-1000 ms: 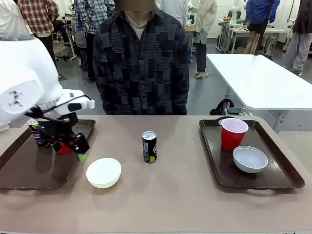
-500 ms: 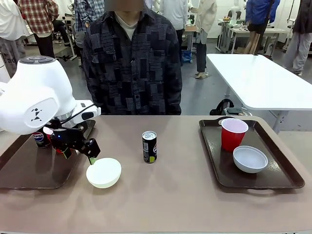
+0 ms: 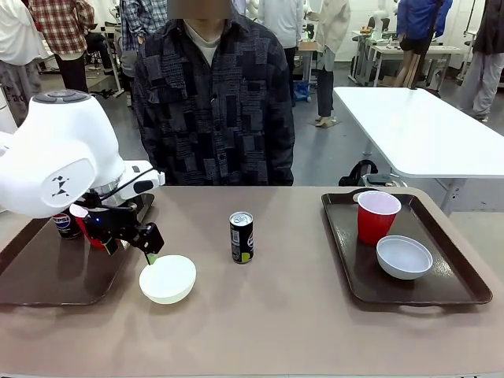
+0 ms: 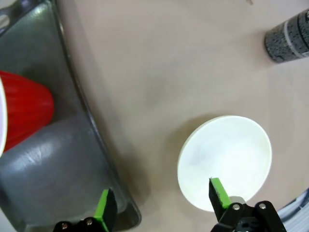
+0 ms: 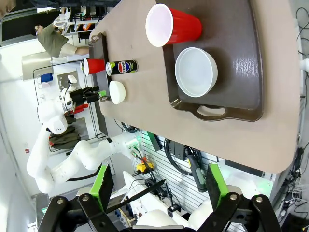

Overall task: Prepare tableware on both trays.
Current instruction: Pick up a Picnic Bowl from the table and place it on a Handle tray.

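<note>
One white bowl (image 3: 168,278) sits on the bare surface (image 3: 299,323), just beside the near right corner of the left tray (image 3: 47,276) and outside its rim. On that tray we see the Pepsi can (image 3: 62,224) upright at the far side. A red cup (image 3: 79,214) is right next to it, partly hidden behind the left arm (image 3: 55,153).

The left claw (image 3: 130,249) hangs low over the gap between the tray's edge and the bowl. In the left wrist view the left claw (image 4: 161,203) is spread wide and holds nothing. One green pad is above the tray's corner (image 4: 72,159) and the other above the rim of the white bowl (image 4: 224,159). We cannot tell whether that pad touches the bowl. The red cup (image 4: 24,113) shows at the edge of this view.

To the right of the bowl and apart from it, a dark can (image 3: 241,236) stands upright near the middle of the surface.

The right tray (image 3: 465,287) carries a second red cup (image 3: 376,216), upright at its far left part. A second white bowl (image 3: 404,257) sits just beside it, nearer to us.

The right claw (image 5: 159,186) is spread, grips nothing and is raised off to the side of that tray, tilted to look slantwise across the table.

A person (image 3: 209,110) in a dark patterned shirt stands at the far side of the surface.
</note>
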Available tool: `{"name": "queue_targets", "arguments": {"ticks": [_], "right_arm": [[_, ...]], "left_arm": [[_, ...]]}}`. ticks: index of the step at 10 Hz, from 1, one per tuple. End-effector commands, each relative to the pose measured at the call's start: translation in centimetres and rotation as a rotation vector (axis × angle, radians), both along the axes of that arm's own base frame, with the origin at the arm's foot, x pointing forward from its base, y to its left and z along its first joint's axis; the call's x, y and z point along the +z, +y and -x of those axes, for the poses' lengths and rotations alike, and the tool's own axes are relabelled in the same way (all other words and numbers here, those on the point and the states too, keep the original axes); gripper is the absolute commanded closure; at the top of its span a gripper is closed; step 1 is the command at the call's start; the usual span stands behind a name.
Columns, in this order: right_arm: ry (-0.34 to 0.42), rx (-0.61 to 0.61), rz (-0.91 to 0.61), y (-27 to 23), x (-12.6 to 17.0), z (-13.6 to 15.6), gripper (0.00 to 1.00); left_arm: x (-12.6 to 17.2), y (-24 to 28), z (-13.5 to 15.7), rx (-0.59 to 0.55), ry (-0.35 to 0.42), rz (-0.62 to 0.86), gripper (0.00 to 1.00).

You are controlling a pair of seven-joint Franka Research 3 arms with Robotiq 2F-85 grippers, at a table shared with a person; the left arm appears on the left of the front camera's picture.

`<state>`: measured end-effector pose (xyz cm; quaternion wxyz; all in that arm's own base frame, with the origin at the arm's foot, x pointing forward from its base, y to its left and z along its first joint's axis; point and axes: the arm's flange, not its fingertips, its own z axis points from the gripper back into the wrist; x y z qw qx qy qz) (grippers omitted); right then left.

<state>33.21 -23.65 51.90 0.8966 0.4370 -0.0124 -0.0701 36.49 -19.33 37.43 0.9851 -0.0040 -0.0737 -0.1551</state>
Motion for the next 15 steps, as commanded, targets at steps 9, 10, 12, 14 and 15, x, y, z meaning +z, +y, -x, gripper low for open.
{"name": "queue_targets", "arguments": {"ticks": [9,10,12,14,15], "right_arm": [[-0.018,-0.002,-0.015,0.2,-0.1,0.1,0.00],[-0.018,-0.002,-0.015,0.2,-0.1,0.1,0.00],[-0.018,-0.002,-0.015,0.2,-0.1,0.1,0.00],[-0.018,-0.002,-0.015,0.2,-0.1,0.1,0.00],[-0.018,-0.002,-0.015,0.2,-0.1,0.1,0.00]], "left_arm": [[-4.3,-2.3,-0.4,0.019,0.086,0.001,0.92],[-4.3,-2.3,-0.4,0.021,0.095,-0.008,1.00],[-3.7,-2.0,-0.1,0.022,0.096,-0.011,1.00],[-1.9,-0.9,0.2,0.022,0.080,-0.022,1.00],[-0.5,0.1,0.5,0.018,0.079,-0.034,1.00]]}}
